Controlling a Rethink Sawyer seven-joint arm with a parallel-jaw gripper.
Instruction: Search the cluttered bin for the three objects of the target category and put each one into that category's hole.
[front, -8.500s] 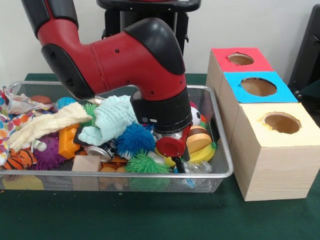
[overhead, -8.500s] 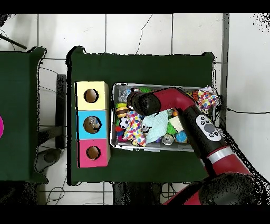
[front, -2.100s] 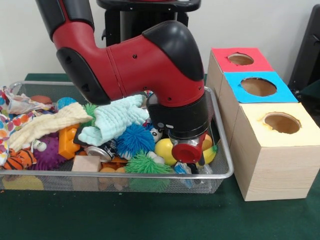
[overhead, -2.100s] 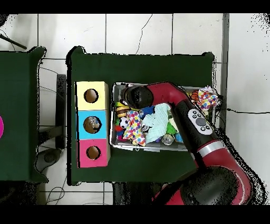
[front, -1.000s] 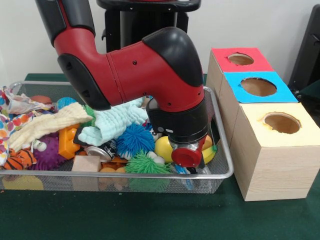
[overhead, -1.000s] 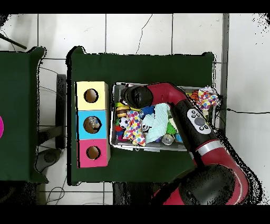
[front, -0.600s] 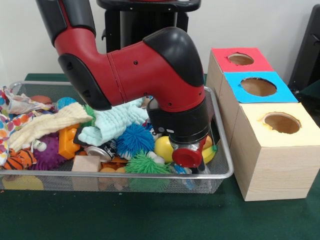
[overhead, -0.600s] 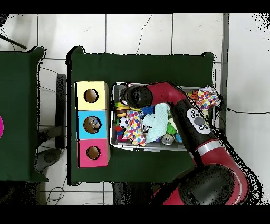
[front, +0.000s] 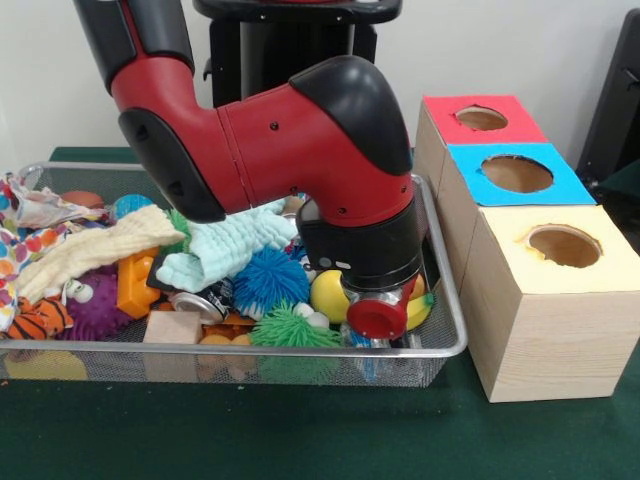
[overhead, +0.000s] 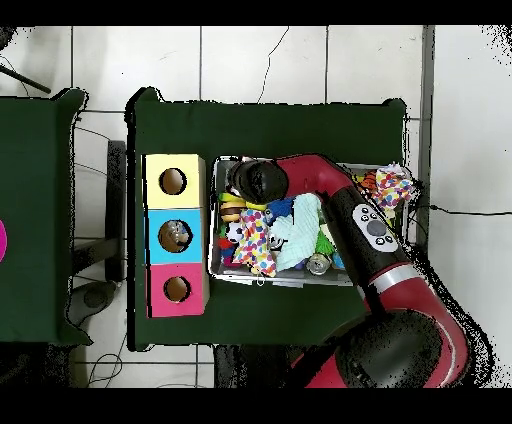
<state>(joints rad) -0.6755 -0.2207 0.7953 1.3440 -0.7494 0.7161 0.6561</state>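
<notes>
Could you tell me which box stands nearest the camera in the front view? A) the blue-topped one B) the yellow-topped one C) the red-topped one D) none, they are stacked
B: the yellow-topped box sits at the front of the row, with the blue-topped box and then the red-topped box behind it.

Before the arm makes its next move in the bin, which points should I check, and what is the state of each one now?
1. Gripper is down in the wire bin, at the corner near the boxes: ok.
2. Fingers open or shut: cannot tell, the wrist hides them.
3. Something already held: cannot tell.
4. Yellow ball and yellow banana-like toy sit right beside the wrist and may get pushed: not ok.
5. Holes in the red-top box, blue-top box and yellow-top box are unblocked from above: ok.
6. Light green cloth lies against the arm and could drag along when it lifts: not ok.
</notes>
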